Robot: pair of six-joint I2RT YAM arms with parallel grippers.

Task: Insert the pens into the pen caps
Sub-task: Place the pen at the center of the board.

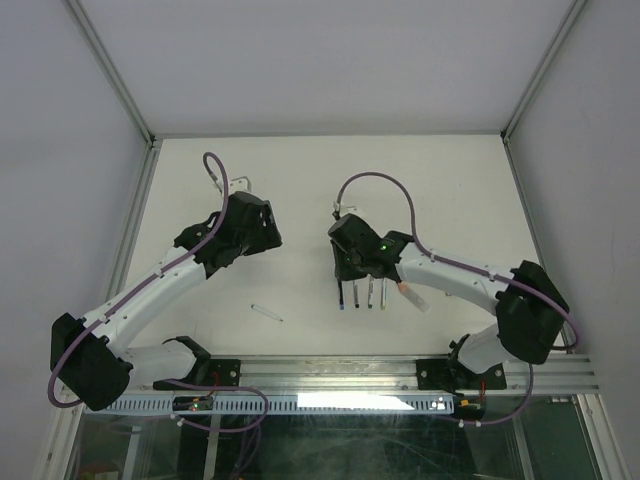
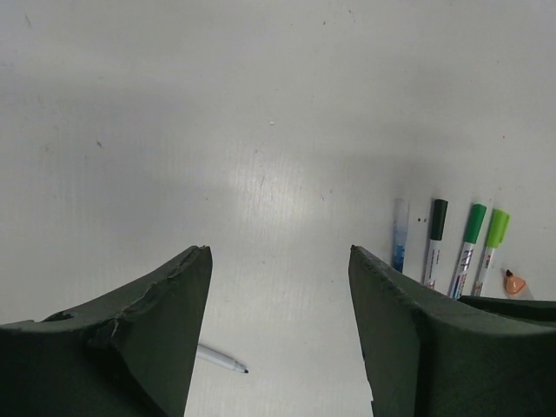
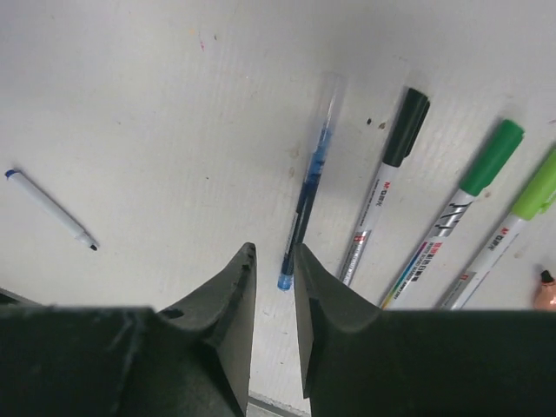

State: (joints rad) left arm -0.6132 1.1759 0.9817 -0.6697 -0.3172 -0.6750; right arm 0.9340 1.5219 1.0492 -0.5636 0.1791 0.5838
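Four pens lie side by side under my right arm: a blue pen (image 3: pixel 308 187) with a clear cap, then white pens with a black cap (image 3: pixel 407 126), a dark green cap (image 3: pixel 493 156) and a light green cap (image 3: pixel 540 182) on them. An orange tip (image 3: pixel 546 291) shows at the far right. My right gripper (image 3: pixel 274 252) hovers over the blue pen's far end, its jaws narrowly open and empty. A slim uncapped pen (image 1: pixel 267 312) lies alone to the left. My left gripper (image 2: pixel 280 252) hangs wide open above bare table, empty, with that slim pen (image 2: pixel 221 360) below it.
The metal rail (image 1: pixel 400 370) runs along the table's near edge, close in front of the row of pens (image 1: pixel 362 293). White enclosure walls stand at the left, right and back. Bare white table (image 1: pixel 300 170) lies beyond both grippers.
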